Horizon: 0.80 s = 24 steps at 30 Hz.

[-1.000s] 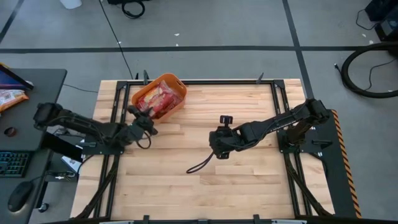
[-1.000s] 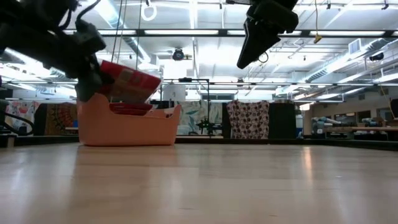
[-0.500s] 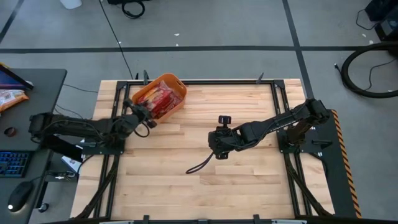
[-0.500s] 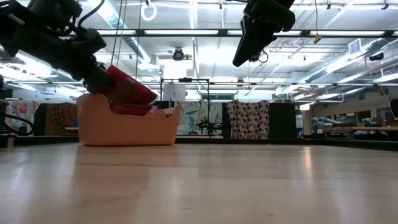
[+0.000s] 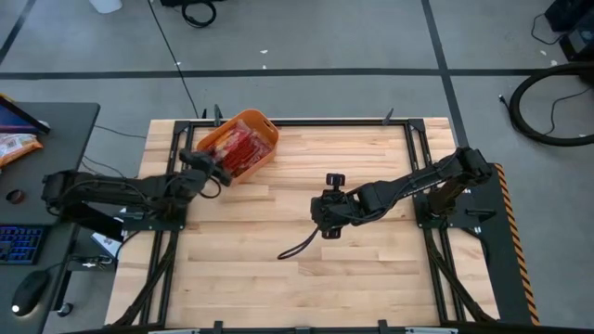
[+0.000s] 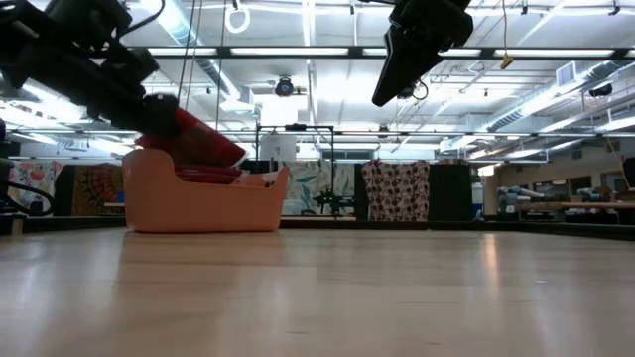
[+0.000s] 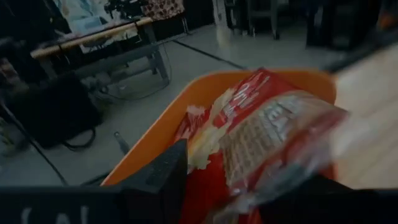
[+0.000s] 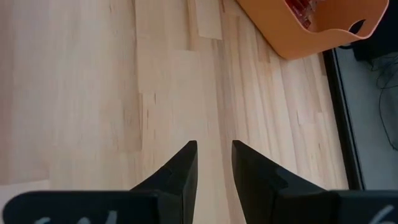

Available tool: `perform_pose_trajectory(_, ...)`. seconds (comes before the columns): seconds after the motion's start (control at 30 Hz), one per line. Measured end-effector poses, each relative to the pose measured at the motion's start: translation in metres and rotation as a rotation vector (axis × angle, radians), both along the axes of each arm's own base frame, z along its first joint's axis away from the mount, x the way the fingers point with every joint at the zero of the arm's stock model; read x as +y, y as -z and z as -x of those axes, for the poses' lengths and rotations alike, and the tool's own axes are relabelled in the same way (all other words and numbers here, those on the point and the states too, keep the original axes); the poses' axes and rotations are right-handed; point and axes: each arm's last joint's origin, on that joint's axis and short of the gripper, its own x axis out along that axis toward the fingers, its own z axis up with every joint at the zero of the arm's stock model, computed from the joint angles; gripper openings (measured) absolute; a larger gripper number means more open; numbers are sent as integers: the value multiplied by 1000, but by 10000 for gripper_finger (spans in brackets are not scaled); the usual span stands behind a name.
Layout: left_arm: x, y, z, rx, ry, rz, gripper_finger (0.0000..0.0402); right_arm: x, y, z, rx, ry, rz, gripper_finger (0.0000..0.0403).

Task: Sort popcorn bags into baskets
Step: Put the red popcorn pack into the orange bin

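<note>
The orange basket (image 5: 264, 130) stands at the table's far left with red popcorn bags (image 5: 243, 148) in it. It also shows in the low view (image 6: 203, 203). My left gripper (image 5: 212, 167) is at the basket's near left rim, open around one red popcorn bag (image 7: 267, 130), which slants over the basket (image 7: 149, 149). My right gripper (image 5: 325, 221) hangs high over the middle of the table (image 6: 402, 69). It is empty, with a narrow gap between its fingers (image 8: 214, 165). My left gripper has the near end of the popcorn bag (image 7: 208, 186) between its two open fingers (image 7: 163, 177). It comes slanting from the table's near left side. The bag slopes down from the fingers into the basket (image 6: 213, 144). Whether its far end rests on the bags below, I cannot tell.
A black cable (image 5: 295, 246) trails over the table below my right arm. Black frame rails (image 5: 419, 167) run along the table's sides. A desk (image 5: 46, 130) with a keyboard and a paler packet (image 5: 14, 146) stands left of the table.
My left gripper has moved toward the table's far left, to the basket's rim, and has opened. The bag has come lower and now tips down into the basket.
</note>
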Motion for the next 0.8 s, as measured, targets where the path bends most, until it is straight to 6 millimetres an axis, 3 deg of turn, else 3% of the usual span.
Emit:
perform_pose_trajectory(0.27,2,-12,10,-118,-12,53,163,0,0,-1,-14,0,-5,104)
perform_pose_trajectory(0.47,0,-3,14,-31,28,108,163,5,-1,-1,-26,-5,-13,104)
perform_pose_trajectory(0.8,-2,-10,15,46,67,109,162,7,-1,0,-35,6,-26,104)
